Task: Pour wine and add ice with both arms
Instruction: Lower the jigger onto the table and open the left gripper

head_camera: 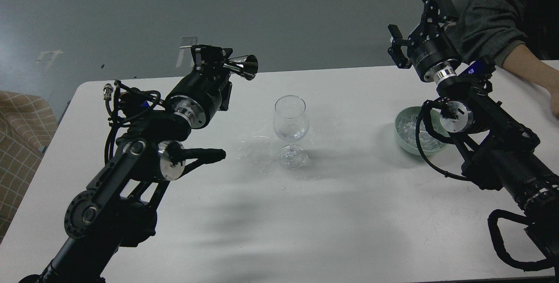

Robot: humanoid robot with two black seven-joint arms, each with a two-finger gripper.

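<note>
A clear stemmed wine glass (pixel 291 125) stands mid-table with a little clear wine (pixel 291 133) in its bowl. My left gripper (pixel 214 58) is shut on a shiny metal jigger (pixel 242 65), held on its side up and left of the glass, its mouth facing right. A pale green bowl (pixel 399 121) with clear ice cubes (pixel 410 132) sits at the right, partly hidden by my right arm. My right gripper (pixel 408 16) is open and empty, raised above and behind the bowl.
Spilled clear droplets (pixel 257 150) lie on the white table (pixel 305 213) left of the glass foot. A person's grey-sleeved arm (pixel 498 21) rests at the table's far right corner. A checked cloth (pixel 17 134) lies off the left edge.
</note>
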